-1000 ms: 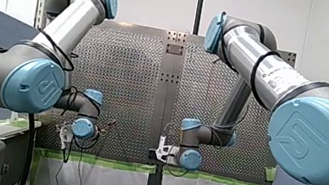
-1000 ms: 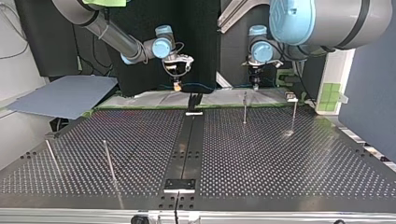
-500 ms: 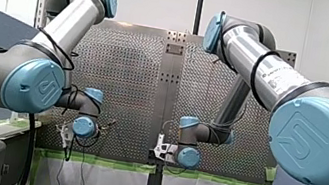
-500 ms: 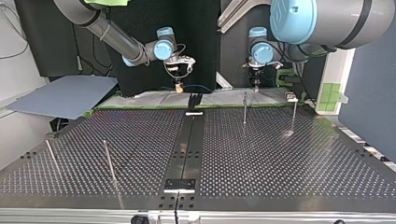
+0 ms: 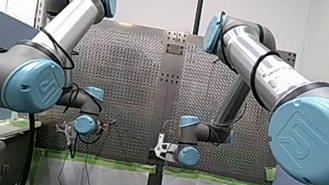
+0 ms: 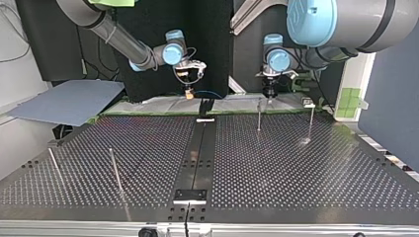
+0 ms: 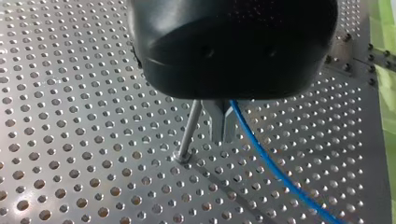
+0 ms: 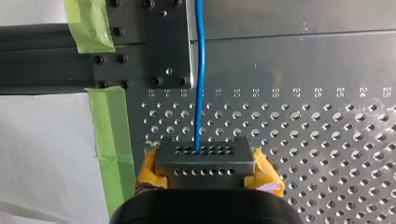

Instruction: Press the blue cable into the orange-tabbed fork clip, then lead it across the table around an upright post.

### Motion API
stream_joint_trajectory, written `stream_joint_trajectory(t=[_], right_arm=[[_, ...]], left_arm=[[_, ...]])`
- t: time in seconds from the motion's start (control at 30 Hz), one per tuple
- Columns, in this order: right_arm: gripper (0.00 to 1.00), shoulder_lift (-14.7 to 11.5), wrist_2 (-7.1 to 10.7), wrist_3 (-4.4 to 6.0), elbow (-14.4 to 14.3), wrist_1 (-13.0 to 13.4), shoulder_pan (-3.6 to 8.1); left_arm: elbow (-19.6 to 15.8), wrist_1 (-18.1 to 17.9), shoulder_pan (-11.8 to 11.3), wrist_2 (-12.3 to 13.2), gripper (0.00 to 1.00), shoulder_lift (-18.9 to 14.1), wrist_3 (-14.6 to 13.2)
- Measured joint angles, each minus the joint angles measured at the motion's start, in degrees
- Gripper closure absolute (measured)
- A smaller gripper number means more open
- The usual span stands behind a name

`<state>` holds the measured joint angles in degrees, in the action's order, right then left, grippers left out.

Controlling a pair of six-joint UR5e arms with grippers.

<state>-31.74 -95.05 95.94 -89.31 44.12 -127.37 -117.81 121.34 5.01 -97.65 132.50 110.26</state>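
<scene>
The blue cable [image 8: 201, 70] runs straight out ahead of my right gripper [image 8: 203, 161], whose grey fingers with yellow pads [image 8: 266, 175] are shut on it. In the left wrist view my left gripper [image 7: 223, 137] has its metal fingers shut on the blue cable [image 7: 271, 172], which trails away over the perforated plate. A thin upright post [image 7: 190, 130] stands right beside those fingers. In the top view both grippers hang over the table's far edge: my right gripper [image 6: 188, 92] left of a dark clip [image 6: 205, 106], my left gripper [image 6: 269, 95] above a post [image 6: 258, 114]. No orange tab shows there.
Another post [image 6: 311, 121] stands at the top view's right, and two leaning posts [image 6: 114, 170] rise at its left. A dark centre rail [image 6: 197, 158] splits the table. Green tape [image 8: 109, 140] and white sheeting line the edge. A blue-grey sheet [image 6: 69, 101] lies beyond the left corner.
My left wrist has turned a little and its gripper has moved slightly forward. My right gripper has shifted slightly to the front view's left. Both grips are unchanged.
</scene>
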Motion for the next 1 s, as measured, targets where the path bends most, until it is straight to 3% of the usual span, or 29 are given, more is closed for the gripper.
stream_joint_trajectory(t=[0.37,0.77,1.0], right_arm=[[1.00,0.2,-0.11,-0.03,0.0,0.0,0.79],[1.00,0.2,-0.16,-0.03,0.6,-0.2,1.91],[1.00,0.2,-0.11,-0.04,2.6,-2.1,2.64]], left_arm=[[0.7,0.3,-0.9,0.7,1.00,0.1,0.5],[6.0,4.8,-1.9,2.2,1.00,0.1,0.5],[8.0,6.5,-2.4,2.7,1.00,0.1,0.5]])
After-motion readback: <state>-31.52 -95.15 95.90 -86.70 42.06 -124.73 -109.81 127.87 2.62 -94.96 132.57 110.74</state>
